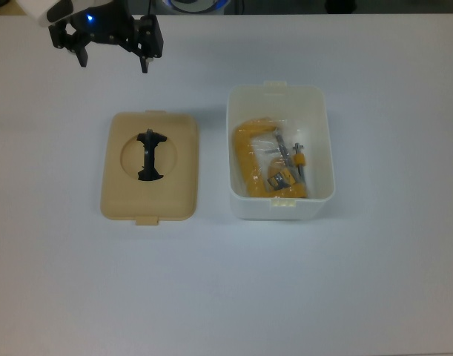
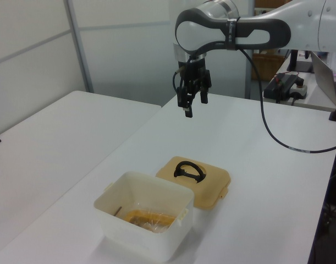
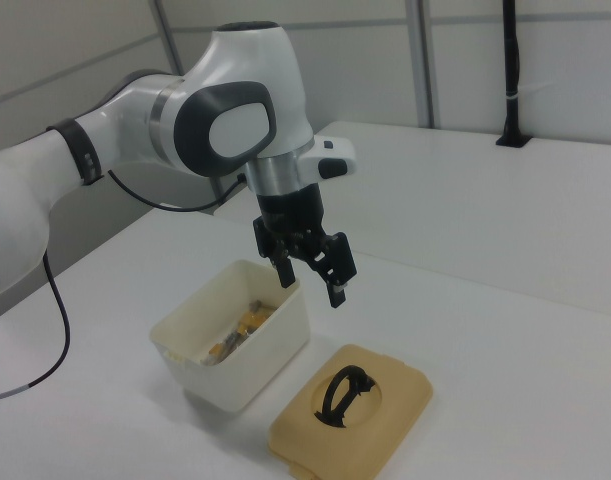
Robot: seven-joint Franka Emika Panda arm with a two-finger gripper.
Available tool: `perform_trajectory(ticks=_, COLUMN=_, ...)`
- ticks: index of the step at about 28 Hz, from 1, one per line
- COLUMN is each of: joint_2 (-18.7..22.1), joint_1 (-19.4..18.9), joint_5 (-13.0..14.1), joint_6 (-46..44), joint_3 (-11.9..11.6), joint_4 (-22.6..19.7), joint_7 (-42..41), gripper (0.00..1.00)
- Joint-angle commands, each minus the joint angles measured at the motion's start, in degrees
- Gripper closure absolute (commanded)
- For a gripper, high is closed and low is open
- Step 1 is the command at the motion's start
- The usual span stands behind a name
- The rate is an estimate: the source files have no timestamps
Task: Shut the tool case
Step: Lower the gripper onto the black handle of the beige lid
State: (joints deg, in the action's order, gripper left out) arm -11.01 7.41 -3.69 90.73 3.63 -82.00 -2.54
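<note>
The white translucent rectangular plastic tub [image 1: 279, 152] stands uncovered on the white table [image 1: 285, 297], holding a yellow clamp tool in clear wrap [image 1: 269, 162]. The tan plastic lid [image 1: 150, 167], with a round recess and an upright black handle [image 1: 150, 155], lies flat on the table just beside the tub, on the top view's left, without touching it. The black two-finger gripper [image 1: 113, 62] hangs in the air above the table, apart from the lid and tub, with fingers spread and nothing between them.

white tables [image 2: 58, 143], pale panelled wall [image 2: 124, 49], perhaps glazed.
</note>
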Motion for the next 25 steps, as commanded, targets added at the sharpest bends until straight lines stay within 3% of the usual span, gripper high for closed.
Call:
perform_trajectory(ticks=1, joint_2=1.1, joint_1=-0.6, joint_5=-0.2, joint_6=2.8, joint_3=-0.2, joint_4=-1.8, joint_7=0.3, gripper=0.0)
perform_trajectory(ticks=5, joint_2=0.5, joint_1=-1.5, joint_5=0.0, joint_6=4.9, joint_3=-0.2, joint_4=-2.5, joint_7=0.4, gripper=0.0)
perform_trajectory(ticks=12, joint_2=0.0, joint_1=-3.2, joint_5=0.0, joint_6=11.4, joint_3=-0.2, joint_4=-8.2, joint_7=1.4, gripper=0.0)
perform_trajectory(ticks=25, joint_2=-4.6, joint_1=-3.5, joint_5=-0.8, joint_6=16.9, joint_3=-0.2, joint_4=-11.0, joint_7=4.0, gripper=0.0)
